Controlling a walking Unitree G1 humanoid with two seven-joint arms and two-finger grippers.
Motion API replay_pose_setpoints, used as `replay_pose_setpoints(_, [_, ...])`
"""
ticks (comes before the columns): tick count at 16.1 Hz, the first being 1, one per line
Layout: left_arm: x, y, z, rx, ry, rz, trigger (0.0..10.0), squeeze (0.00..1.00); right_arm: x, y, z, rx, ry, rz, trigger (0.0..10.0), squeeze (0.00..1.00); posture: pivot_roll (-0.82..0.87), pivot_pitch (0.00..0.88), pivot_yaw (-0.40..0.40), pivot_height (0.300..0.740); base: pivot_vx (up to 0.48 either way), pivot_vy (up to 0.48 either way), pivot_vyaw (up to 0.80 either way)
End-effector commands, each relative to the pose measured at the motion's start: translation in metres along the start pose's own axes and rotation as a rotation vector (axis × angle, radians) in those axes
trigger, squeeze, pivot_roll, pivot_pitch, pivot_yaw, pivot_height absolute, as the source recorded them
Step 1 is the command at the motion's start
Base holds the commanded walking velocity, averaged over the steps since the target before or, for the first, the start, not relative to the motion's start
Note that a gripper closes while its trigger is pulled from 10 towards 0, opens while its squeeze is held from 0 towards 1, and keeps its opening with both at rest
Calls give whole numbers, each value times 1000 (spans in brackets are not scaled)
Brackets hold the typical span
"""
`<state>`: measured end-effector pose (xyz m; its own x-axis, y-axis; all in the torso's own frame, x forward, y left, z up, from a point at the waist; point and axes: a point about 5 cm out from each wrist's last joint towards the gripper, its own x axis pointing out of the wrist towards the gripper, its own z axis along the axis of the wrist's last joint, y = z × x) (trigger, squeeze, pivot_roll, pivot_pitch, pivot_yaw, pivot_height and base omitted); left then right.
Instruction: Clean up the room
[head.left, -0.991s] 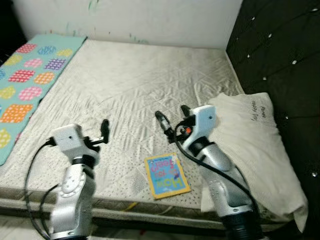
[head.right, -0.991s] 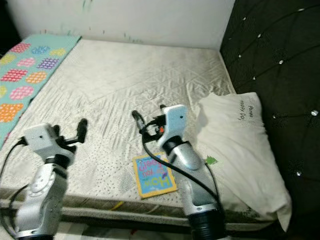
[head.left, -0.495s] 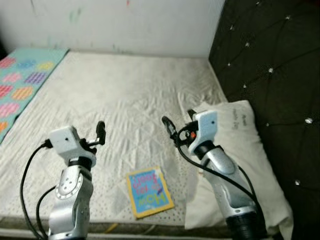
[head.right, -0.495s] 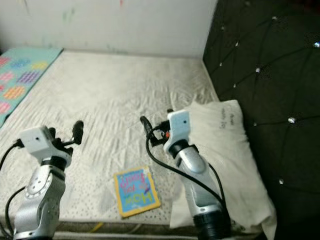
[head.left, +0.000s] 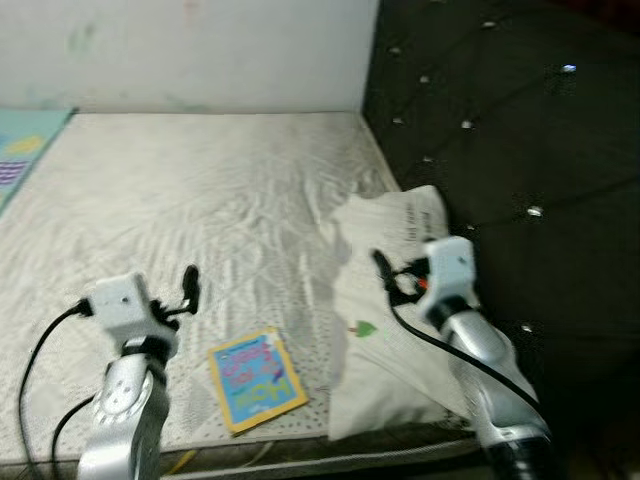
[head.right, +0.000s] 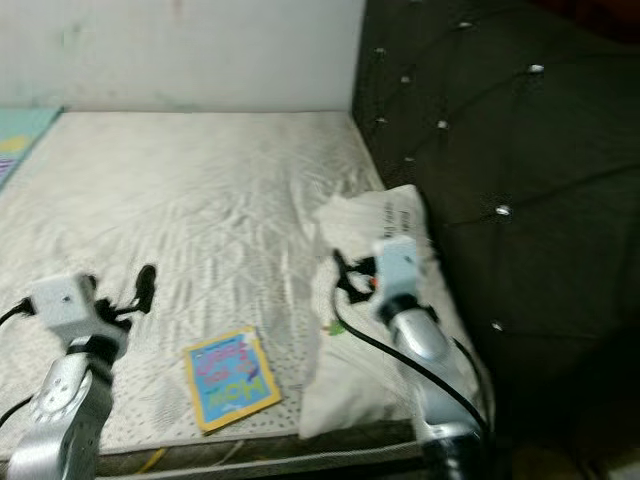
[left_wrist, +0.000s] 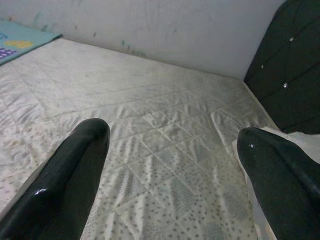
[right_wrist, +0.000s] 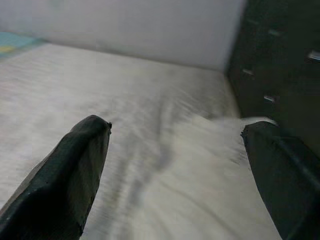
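Bare mattress (head.left: 200, 190) fills the frame, black headboard (head.left: 500, 130) at right, book (head.left: 255, 378) lower centre beside the pillow (head.left: 385, 330), right gripper (head.left: 395, 277) over the pillow, left gripper (head.left: 188, 290) above the mattress, both spread wide, holding nothing.

My head cameras look down across the bed (head.left: 200, 190). Each wrist camera sits low, sighting along its fingers (left_wrist: 75, 170) toward the far wall (left_wrist: 165, 25); both share the pillow (head.left: 395, 300).
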<state>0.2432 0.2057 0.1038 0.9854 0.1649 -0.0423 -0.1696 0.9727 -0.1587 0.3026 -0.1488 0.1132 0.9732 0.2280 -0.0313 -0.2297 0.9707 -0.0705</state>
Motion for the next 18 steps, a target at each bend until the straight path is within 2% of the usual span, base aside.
replay_pose_setpoints(1, [-12, 12, -1, 18, 5, 37, 10000, 0, -3, -7, 5, -4, -24, -27, 10000, 0, -34, 14, -42, 740, 0, 0, 0])
replay_pose_setpoints(3, [-22, 17, -7, 12, 27, 51, 10000, 0, -6, -10, 4, 10, -21, -9, 10000, 0, -34, 16, -47, 740, 0, 0, 0])
replay_pose_setpoints(4, [-23, 16, -8, 7, 34, 57, 10000, 0, -6, -10, 4, 6, -20, -6, 10000, 0, -33, 18, -48, 740, 0, 0, 0])
replay_pose_setpoints(7, [-18, -1, -6, -50, 19, 9, 10000, 0, 2, -5, 9, 20, -30, 10, 10000, 0, -37, 20, -56, 740, 0, 96, 0])
replay_pose_setpoints(18, [-16, -5, -6, -64, 30, -3, 10000, 0, 1, -4, 9, 32, -20, 40, 10000, 0, -51, 39, -59, 740, 0, 438, 0])
